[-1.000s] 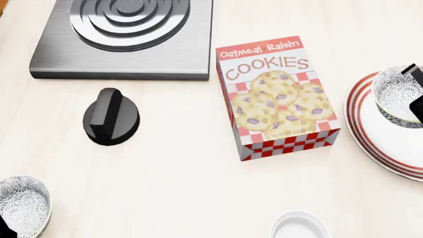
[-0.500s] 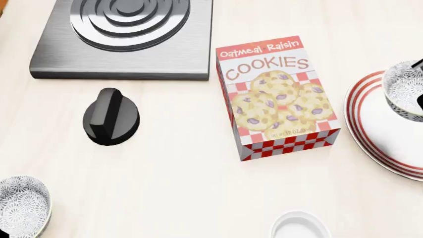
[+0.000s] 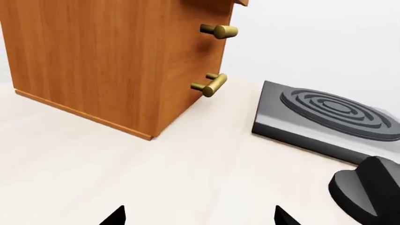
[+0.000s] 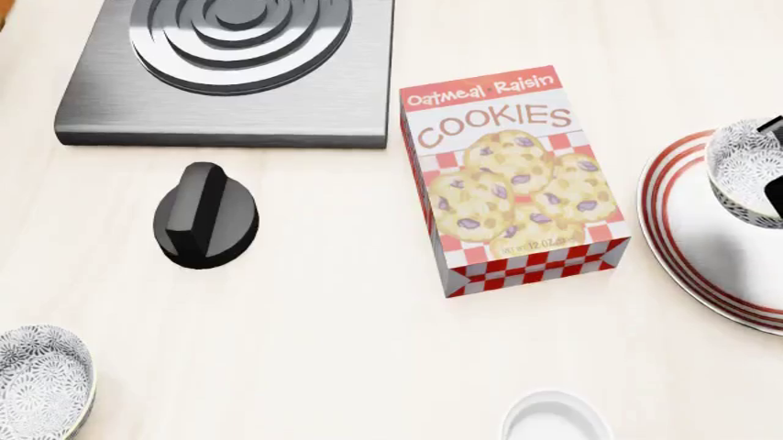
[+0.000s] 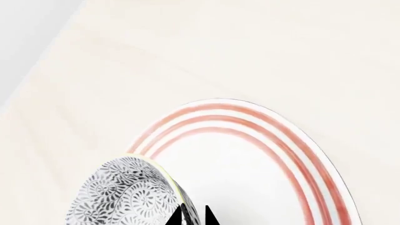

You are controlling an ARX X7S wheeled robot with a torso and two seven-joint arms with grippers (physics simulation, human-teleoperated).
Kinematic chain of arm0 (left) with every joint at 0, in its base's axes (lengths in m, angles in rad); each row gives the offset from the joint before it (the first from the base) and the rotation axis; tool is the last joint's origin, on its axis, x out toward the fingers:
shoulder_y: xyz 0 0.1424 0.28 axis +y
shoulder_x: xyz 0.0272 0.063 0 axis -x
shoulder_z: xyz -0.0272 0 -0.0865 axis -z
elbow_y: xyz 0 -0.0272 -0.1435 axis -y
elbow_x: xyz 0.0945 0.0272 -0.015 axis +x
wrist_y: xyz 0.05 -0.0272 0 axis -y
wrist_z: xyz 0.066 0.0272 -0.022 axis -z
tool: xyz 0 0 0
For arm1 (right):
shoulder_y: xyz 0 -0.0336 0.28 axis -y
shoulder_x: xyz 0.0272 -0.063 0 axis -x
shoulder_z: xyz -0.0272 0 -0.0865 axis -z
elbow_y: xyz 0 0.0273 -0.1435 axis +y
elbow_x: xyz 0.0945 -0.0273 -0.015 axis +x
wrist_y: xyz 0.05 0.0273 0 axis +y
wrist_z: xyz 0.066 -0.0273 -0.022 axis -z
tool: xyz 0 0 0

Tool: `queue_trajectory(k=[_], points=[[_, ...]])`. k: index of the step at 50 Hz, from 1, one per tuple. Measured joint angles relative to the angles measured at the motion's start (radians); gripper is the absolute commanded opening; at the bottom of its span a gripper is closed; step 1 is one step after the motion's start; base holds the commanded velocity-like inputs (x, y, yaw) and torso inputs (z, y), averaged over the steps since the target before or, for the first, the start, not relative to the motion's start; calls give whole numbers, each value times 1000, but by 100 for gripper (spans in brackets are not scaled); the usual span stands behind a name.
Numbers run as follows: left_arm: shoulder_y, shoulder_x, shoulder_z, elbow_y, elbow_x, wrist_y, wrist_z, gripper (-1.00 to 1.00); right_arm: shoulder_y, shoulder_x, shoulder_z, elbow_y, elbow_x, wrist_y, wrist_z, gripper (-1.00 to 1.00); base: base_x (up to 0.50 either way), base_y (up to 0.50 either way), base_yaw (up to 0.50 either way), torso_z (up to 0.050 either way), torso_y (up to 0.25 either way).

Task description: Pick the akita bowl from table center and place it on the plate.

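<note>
The akita bowl [image 4: 749, 171] is held over the plate [image 4: 698, 240] at the worktop's right edge, its rim clamped in the right hand [image 5: 192, 216]; placing is in hand, and lowering then release are judged next. The left hand [image 3: 197, 216] is spread apart

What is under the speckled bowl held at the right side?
The plate with red rings lies under the akita bowl, which the right gripper holds. The bowl hides whether its base touches the plate.
</note>
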Motion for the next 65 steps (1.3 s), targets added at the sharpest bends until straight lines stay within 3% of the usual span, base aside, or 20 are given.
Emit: queue_trajectory(k=[31,32,65], points=[[9,-13,-3,22,-24,-6,-7,100,-22,-7,10,52,-13,-63,-46,-100,0,0,0,0,0],[9,-13,-3,22,-25,-7,-7,100,-22,-7,10,52,-13,-65,-47,100,0,0,0,0,0],[15,-20,-3,38,-36,-1,-13,100,-39,-45,58,-126,-62,-302,-69,100,0,0,0,0,0]])
